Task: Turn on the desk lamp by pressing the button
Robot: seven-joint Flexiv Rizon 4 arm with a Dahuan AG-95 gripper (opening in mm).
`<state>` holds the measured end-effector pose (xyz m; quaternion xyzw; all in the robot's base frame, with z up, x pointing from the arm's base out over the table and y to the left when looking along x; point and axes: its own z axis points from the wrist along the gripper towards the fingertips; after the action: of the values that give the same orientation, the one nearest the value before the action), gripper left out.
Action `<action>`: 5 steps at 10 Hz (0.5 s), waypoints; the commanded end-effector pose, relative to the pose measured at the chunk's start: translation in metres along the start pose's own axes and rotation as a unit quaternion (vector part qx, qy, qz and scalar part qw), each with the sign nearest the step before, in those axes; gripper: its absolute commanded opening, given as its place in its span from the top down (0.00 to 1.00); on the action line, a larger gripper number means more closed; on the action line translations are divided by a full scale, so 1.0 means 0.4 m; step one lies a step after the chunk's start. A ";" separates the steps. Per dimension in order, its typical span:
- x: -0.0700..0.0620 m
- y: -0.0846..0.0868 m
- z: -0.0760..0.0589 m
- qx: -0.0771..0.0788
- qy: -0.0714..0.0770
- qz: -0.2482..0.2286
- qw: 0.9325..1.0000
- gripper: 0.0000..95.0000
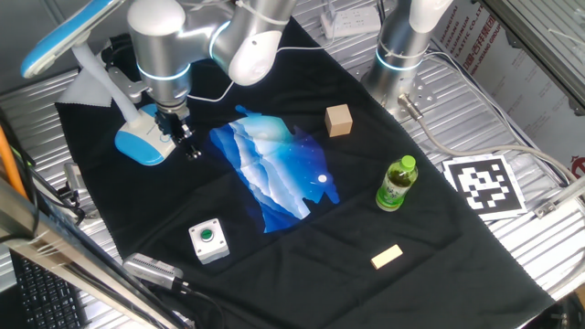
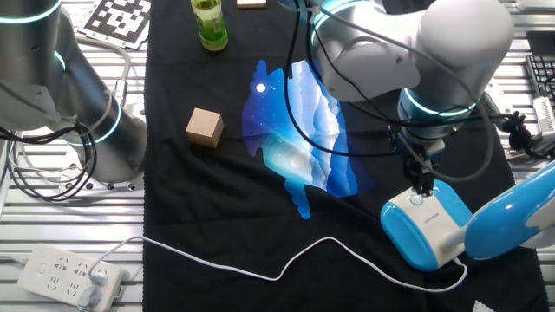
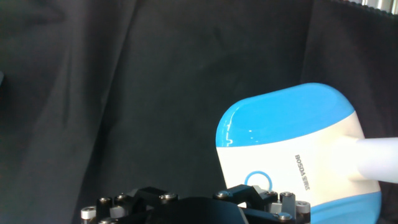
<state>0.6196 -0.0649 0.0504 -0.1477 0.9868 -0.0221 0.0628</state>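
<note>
Gripper (image 2: 422, 184) was placed over the desk lamp (image 2: 427, 226) base, at the cloth's edge.

The button (image 3: 259, 182) was seen just under the fingertips, perhaps already touched; whether the claw was wide or narrow could not be told. A straight, gentle downward push, centred on the ring, was needed.

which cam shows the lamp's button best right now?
Hand view: the button shows as a ringed circle on the white part of the desk lamp base, just beyond the gripper. In the other fixed view the fingertips sit right over it. In one fixed view it shows partly, right beside the gripper.
</note>
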 end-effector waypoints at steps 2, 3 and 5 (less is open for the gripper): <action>0.000 0.001 0.001 0.002 0.007 -0.006 1.000 0.00; 0.000 0.001 0.001 0.006 0.016 -0.014 1.000 0.00; 0.000 0.001 0.001 0.009 0.034 -0.021 0.999 0.00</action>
<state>0.6185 -0.0650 0.0502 -0.1654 0.9849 -0.0391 0.0333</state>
